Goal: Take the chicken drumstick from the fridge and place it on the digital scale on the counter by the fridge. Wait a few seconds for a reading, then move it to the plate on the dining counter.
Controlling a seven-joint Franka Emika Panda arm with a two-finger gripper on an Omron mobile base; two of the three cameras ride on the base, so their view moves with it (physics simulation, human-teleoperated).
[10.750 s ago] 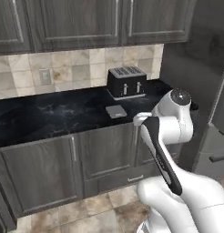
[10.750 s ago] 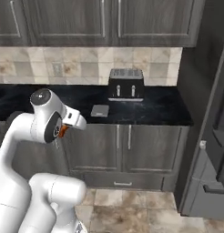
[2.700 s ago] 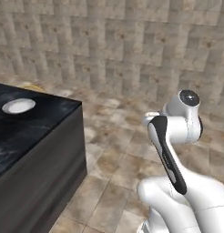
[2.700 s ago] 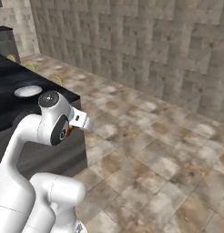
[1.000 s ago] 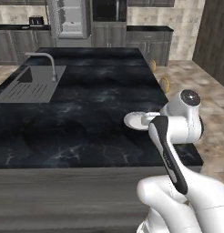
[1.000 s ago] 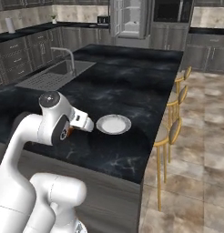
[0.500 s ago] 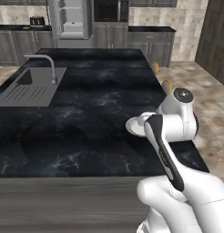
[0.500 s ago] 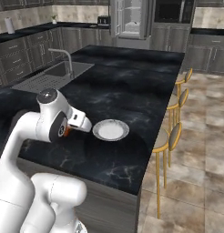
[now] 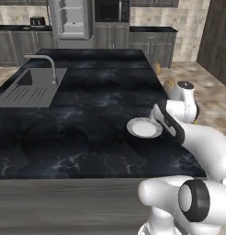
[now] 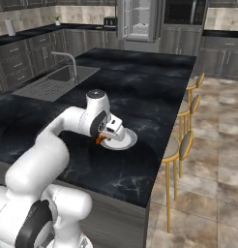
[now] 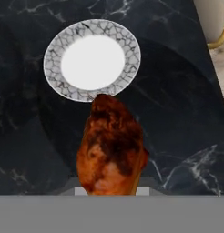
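Note:
The orange-brown chicken drumstick (image 11: pixel 111 148) hangs in my gripper (image 10: pixel 103 137), which is shut on it just above the dining counter (image 10: pixel 140 92). The small round white plate (image 11: pixel 92 60) lies on the black marble just beyond the drumstick's tip. From the right base camera the drumstick (image 10: pixel 99 140) sits at the plate's (image 10: pixel 122 139) near-left rim. In the left base view my forearm covers the hand beside the plate (image 9: pixel 144 127). Far back, the fridge (image 9: pixel 71 18) stands open. The digital scale is too far off to make out.
A grey sink (image 9: pixel 27 89) with a curved tap (image 9: pixel 47 64) occupies the island's left part. Gold-framed stools (image 10: pixel 181 140) line its right edge, which runs close to the plate. A black toaster (image 9: pixel 37 21) stands on the far counter (image 9: pixel 14 27) beside the fridge.
The views have shifted a little with the base. My arm has stretched forward, carrying the drumstick from over bare marble to the plate's near rim. The gripper stays shut.

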